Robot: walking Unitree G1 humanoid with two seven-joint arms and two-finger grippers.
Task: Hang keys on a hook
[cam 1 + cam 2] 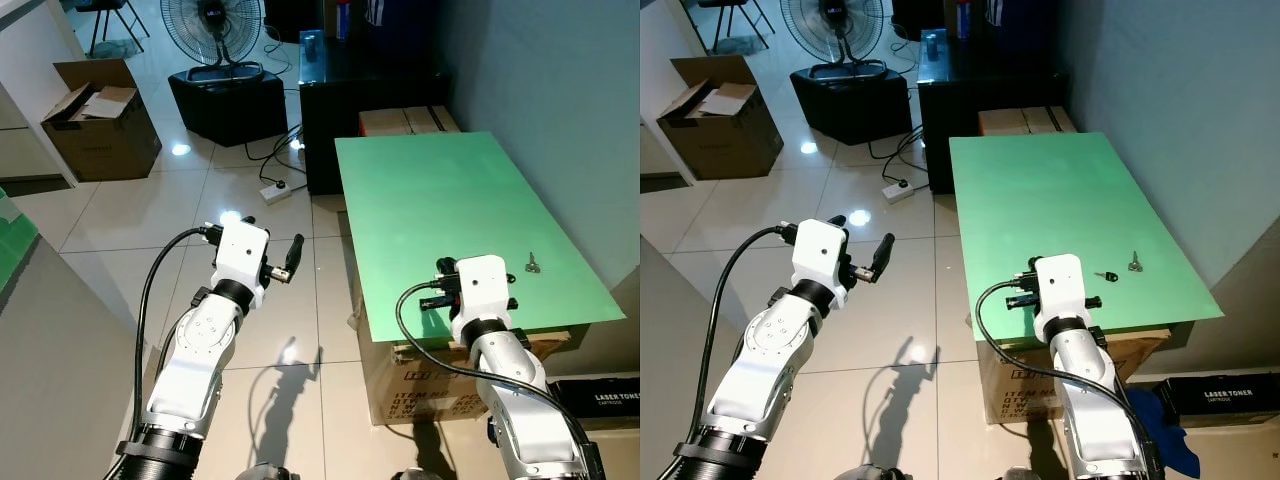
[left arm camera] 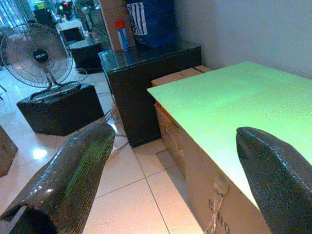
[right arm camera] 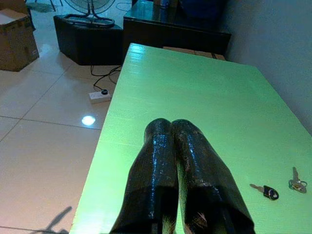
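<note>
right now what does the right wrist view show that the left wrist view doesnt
Right wrist view: two keys on the green board, a black-headed key and a silver key beside it, a white power strip on the floor, and the shut right gripper. Left wrist view: the open left gripper over the floor tiles and a red-capped bottle on the cabinet. Both share the green board, the black cabinet and the floor fan.

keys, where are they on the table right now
The keys lie on the green table near its front right corner, just right of the right gripper, which is shut and not touching them.
</note>
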